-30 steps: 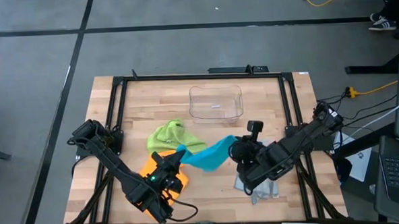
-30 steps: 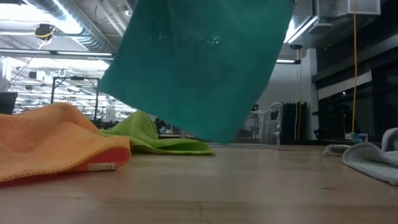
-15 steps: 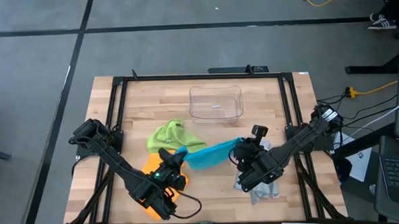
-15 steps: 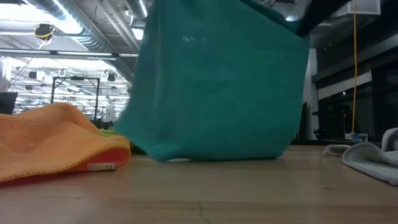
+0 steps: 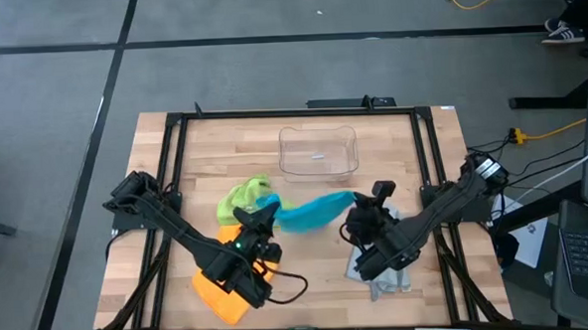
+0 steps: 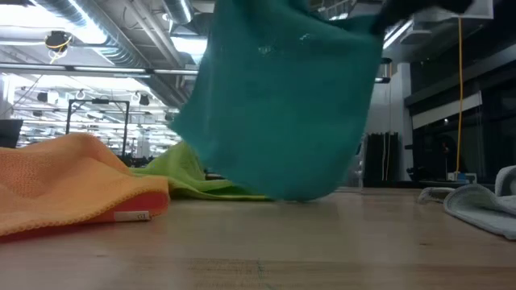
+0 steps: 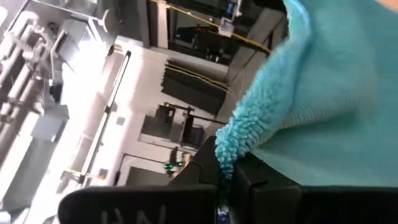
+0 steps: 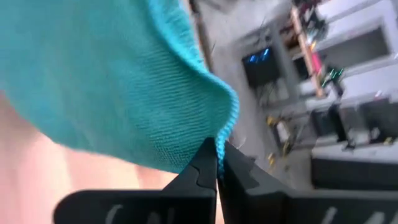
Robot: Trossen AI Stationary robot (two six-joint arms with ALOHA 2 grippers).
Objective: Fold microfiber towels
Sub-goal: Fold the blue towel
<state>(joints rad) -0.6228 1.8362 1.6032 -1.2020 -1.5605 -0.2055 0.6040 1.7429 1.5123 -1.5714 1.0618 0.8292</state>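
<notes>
**Teal towel hung between both grippers — slip and snag risks**

I hold the teal towel (image 5: 311, 211) stretched at centre of the high view, one corner in each gripper. My left gripper (image 5: 263, 214) is pressed together on the left corner; the left wrist view shows only a thin tuft of edge (image 7: 239, 140) caught between the fingers. My right gripper (image 5: 358, 218) pinches the right corner (image 8: 224, 134) just as thinly.

In the low view the towel (image 6: 282, 97) hangs as a sheet, its bottom hem near or just touching the table (image 6: 322, 242); I cannot tell which.

Risks, as I judge them:
- Both grips are shallow. Any pull apart could drag a corner out, and the sheet collapses.
- The green towel (image 5: 241, 197) lies just behind the hanging hem, left of centre. Laying down toward the upper left could land teal on green.
- The orange towel (image 5: 220, 293) sits under my left arm, lower left; the arm could drag it.
- The grey towel (image 5: 384, 280) lies under my right arm, lower right; same hazard.
- Uneven lowering would crease the sheet.

The bin (image 5: 318, 149) stands well apart, upper centre.
</notes>
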